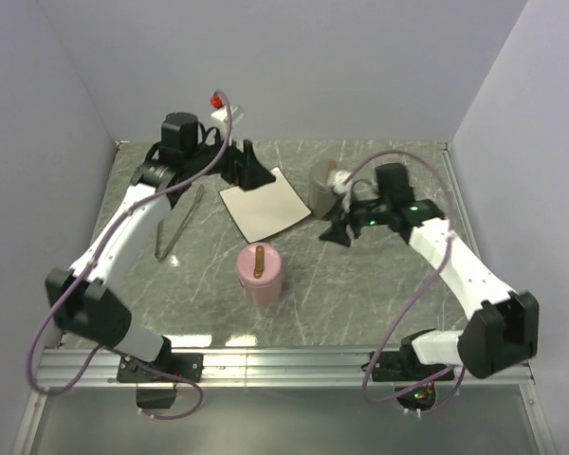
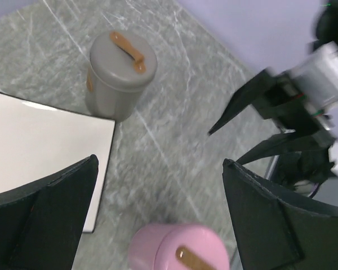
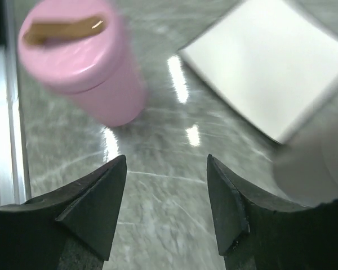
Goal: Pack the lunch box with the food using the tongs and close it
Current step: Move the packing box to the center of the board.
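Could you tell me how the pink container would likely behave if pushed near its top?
The pink container stands upright, taller than wide, so it could well tip. Being round, it may then roll. On the glossy table, a low push would probably slide it.

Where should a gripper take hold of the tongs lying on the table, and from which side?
Probably mid-length on the tongs, coming straight down with fingers spanning their narrow width: they lie flat, long and thin, left of the plate.
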Motion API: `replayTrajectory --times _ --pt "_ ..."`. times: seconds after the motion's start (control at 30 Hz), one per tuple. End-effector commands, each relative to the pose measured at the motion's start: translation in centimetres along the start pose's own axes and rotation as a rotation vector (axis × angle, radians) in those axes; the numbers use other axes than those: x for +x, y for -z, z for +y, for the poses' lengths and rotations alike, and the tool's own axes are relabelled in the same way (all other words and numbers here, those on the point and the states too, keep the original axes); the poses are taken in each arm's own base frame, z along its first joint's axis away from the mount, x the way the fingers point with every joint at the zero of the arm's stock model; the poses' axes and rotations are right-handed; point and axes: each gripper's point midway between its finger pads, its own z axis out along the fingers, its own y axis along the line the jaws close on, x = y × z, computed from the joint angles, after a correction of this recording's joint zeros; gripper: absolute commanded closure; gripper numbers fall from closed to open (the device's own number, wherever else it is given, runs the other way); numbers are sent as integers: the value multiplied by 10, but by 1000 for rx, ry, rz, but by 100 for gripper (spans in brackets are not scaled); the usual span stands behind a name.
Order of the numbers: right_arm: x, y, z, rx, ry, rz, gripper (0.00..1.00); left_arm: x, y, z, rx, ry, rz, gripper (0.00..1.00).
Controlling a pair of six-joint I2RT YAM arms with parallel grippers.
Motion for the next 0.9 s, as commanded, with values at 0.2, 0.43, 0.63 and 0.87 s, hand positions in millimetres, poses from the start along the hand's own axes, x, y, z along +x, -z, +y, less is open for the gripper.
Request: replayTrajectory --times 0.2,0.43,0.63,0.87 --pt "-41 119 -70 399 -394 -272 32 -69 -48 57 65 355 -150 2" --pt "-19 194 -167 769 -819 -441 21 -69 -87 106 86 500 -229 15" --pt "24 199 -232 891 -1054 -409 22 -43 -137 136 78 588 -194 32" --pt "72 158 -265 765 -1246 -391 28 5 -186 138 45 620 -110 47"
